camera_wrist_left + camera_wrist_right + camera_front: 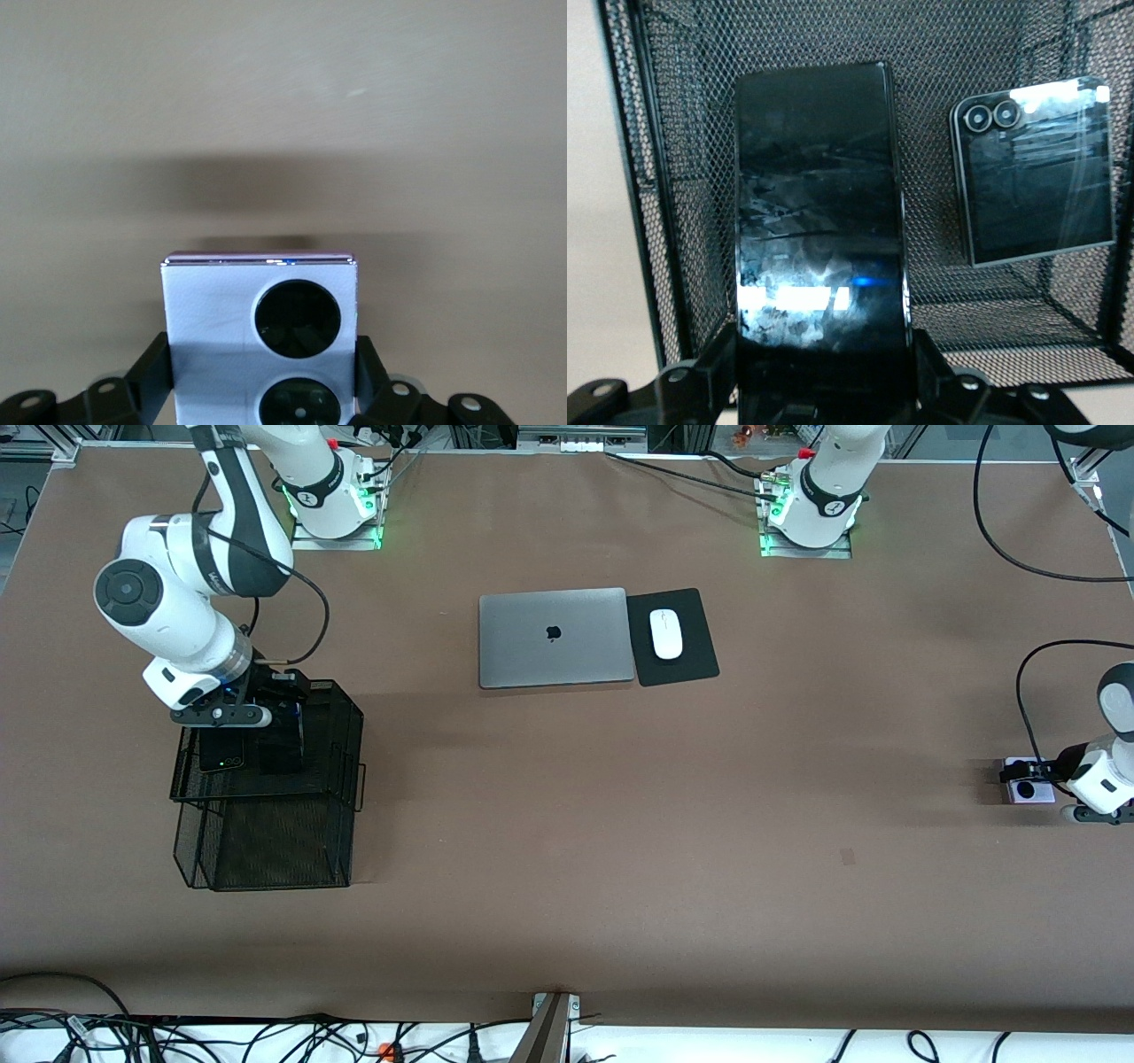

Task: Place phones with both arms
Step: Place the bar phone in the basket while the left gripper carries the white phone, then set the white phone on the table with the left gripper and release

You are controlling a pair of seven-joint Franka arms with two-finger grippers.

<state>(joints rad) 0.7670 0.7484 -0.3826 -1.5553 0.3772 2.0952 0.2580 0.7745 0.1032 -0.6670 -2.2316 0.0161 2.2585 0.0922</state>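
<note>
- Flip phone (1034, 173) already lies in the mesh tray (341, 726).
- Right gripper (282, 731) clamps the slab phone (819, 230) between its fingers, over the tray.
- Left gripper (1050, 772) grips the lavender phone (261, 341), undelivered.

The right arm (182, 593) rises from its base at the top of the front view, folds at a bent elbow and drops its wrist steeply, so the right gripper (282, 731) hangs low over the right arm's end of the table. In the right wrist view its fingers (700, 381) press flat against the two long edges of the long slim black slab phone (819, 239).

The left arm (1103, 775) comes in from the frame edge at the other end, wrist down at table height. The left gripper (261, 390) clamps the lavender-white phone (208, 310) between its fingers (146, 376); it is just above the table.
</note>
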